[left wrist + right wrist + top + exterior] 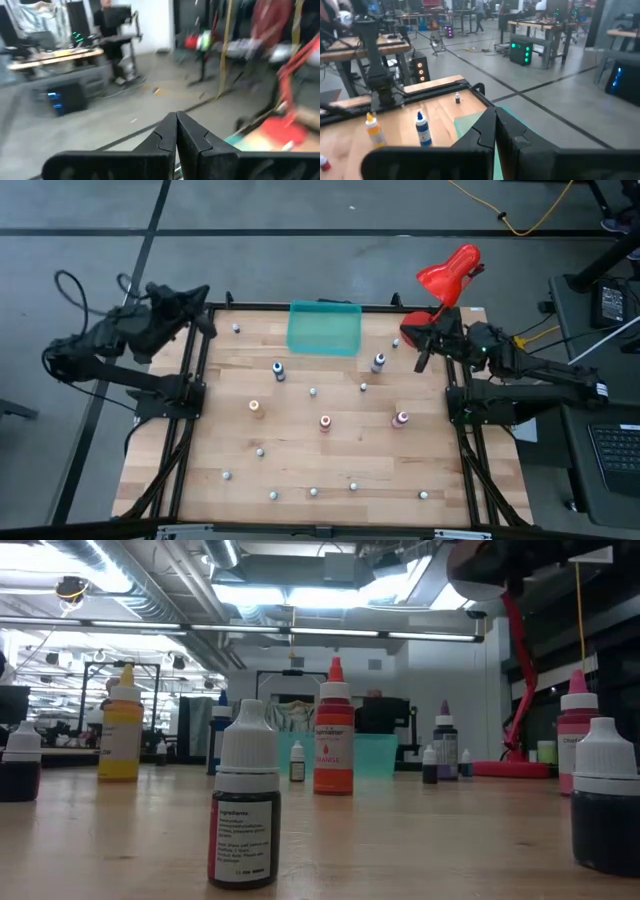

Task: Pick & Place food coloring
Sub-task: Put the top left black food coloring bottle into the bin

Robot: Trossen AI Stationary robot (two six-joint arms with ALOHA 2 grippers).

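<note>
Wooden slatted table [300, 465] strewn with upright plastic food coloring bottles [325, 421] (conical caps); left gripper [205, 320] and right gripper [425, 355] both pressed together, empty.

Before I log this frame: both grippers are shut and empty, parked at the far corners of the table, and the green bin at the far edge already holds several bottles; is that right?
Not quite. The green bin holds no bottles; the high view shows the food coloring bottles all standing on the table. The rest stands: the left gripper and right gripper are shut, empty, at the far corners.
</note>
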